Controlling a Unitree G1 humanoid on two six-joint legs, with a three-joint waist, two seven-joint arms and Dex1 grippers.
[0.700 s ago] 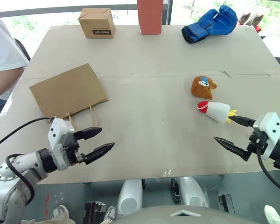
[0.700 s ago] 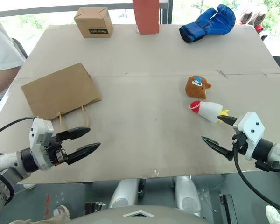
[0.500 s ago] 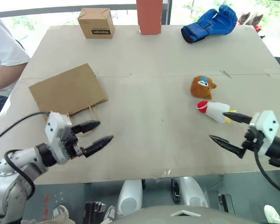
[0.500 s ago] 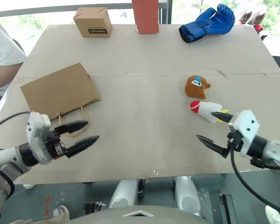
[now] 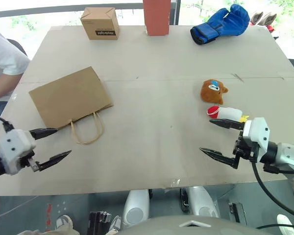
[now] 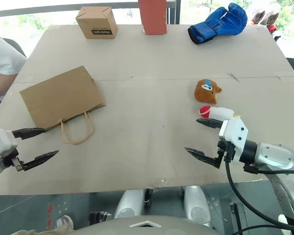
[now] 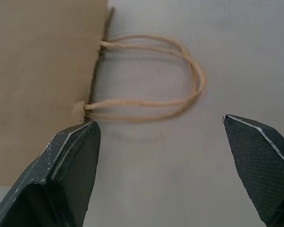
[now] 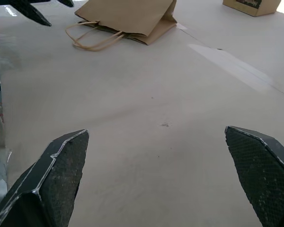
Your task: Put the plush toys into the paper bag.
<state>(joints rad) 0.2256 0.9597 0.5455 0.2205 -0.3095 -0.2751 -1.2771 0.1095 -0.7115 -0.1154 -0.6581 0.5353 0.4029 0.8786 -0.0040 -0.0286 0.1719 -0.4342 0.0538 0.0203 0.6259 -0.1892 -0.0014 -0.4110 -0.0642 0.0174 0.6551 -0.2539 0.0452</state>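
Since the paper bag (image 5: 70, 97) lies flat on its side on the counter (image 5: 157, 63), mouth and twisted handles (image 5: 86, 128) turned toward the robot, it will likely need opening before anything can go in — which may be why the left gripper (image 5: 49, 146) hangs just short of those handles. Its fingers (image 7: 71, 156) are spread wide and hold nothing. Both plush toys sit well apart from the bag on the robot's right: the brown toy (image 5: 213, 91) and, just nearer, the white toy (image 5: 227, 113) with its red end. Close beside the white one hovers the right gripper (image 5: 224, 138) — fingers (image 8: 61, 170) likewise fully apart, empty, touching neither toy.
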